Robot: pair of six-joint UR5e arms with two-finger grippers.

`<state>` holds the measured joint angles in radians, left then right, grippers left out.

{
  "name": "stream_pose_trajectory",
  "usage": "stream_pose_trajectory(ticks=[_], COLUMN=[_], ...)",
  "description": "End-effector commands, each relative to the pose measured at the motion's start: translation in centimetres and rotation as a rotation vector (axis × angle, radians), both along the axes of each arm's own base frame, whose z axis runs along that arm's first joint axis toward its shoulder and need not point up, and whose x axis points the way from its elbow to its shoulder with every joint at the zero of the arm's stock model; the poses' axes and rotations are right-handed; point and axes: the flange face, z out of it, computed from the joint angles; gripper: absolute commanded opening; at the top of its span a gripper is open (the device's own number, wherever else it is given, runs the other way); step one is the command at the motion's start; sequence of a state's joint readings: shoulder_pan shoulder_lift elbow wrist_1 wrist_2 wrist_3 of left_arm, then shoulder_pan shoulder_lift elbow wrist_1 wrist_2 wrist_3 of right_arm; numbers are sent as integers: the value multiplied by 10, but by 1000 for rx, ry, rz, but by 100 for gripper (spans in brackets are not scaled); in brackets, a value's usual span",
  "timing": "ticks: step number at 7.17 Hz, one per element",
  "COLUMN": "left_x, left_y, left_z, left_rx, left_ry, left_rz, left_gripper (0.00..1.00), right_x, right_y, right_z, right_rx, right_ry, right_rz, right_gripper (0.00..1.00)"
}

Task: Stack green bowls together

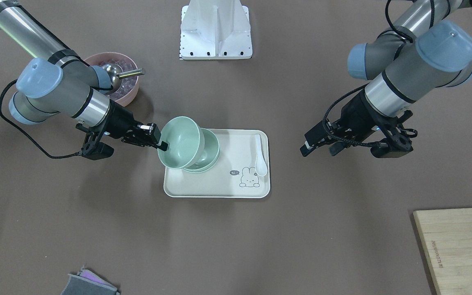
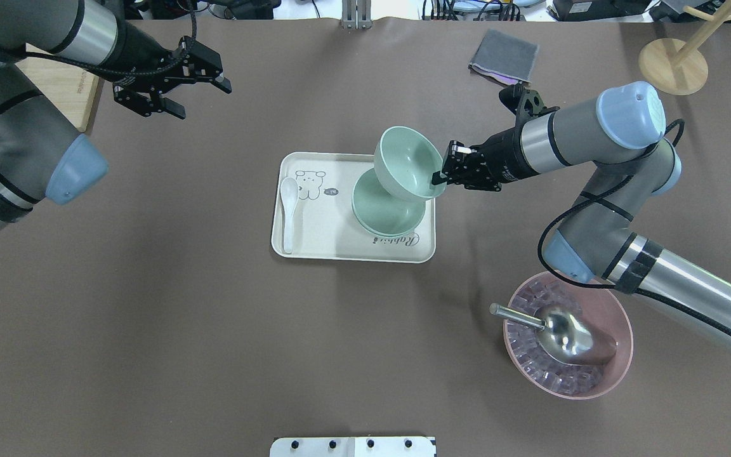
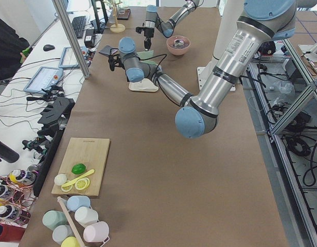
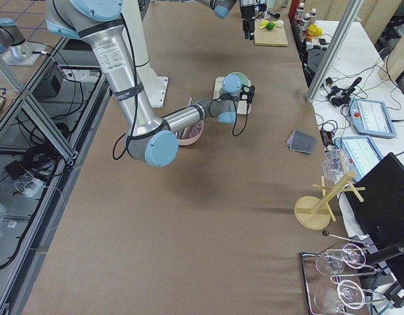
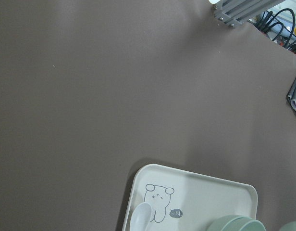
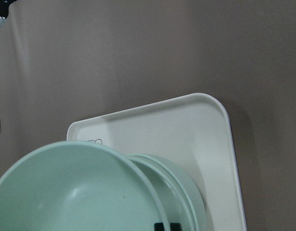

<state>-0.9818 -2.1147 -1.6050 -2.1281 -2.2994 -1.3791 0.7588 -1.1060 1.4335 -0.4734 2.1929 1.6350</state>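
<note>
My right gripper [image 2: 436, 178] is shut on the rim of a pale green bowl [image 2: 407, 162] and holds it tilted just above two nested green bowls [image 2: 384, 216] on the cream tray [image 2: 315, 241]. In the front view the held bowl [image 1: 178, 141] leans against the nested pair [image 1: 210, 157]. The right wrist view shows the held bowl [image 6: 66, 192] over the pair [image 6: 184, 192]. My left gripper [image 2: 205, 101] is open and empty, high at the far left, well away from the tray.
A white spoon [image 2: 288, 209] lies on the tray's left side. A pink bowl with a metal scoop [image 2: 568, 336] stands near the right arm. A grey cloth [image 2: 504, 57], a wooden stand [image 2: 673, 63] and a wooden board [image 1: 457, 250] sit at the table's edges.
</note>
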Motion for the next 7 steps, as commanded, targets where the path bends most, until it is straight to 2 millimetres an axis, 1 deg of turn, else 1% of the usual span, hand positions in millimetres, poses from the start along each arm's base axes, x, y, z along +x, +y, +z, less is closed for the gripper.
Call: stream_pose_trajectory(ticks=[1,5,7], left_x=[-1,-3,-3], left_y=[0,-1,-3], left_z=[0,0,1], left_rx=[1,-1,-3], left_ry=[1,0,-1], left_rz=[0,-3,-5], left_gripper=[98,98,98], right_x=[-3,-10,-18], right_y=[5,13,18], right_z=[-2,0,-1], right_rx=[17,52,54], right_ry=[-2,4,6], right_rz=[-2,-14,-5], right_gripper=[0,0,0])
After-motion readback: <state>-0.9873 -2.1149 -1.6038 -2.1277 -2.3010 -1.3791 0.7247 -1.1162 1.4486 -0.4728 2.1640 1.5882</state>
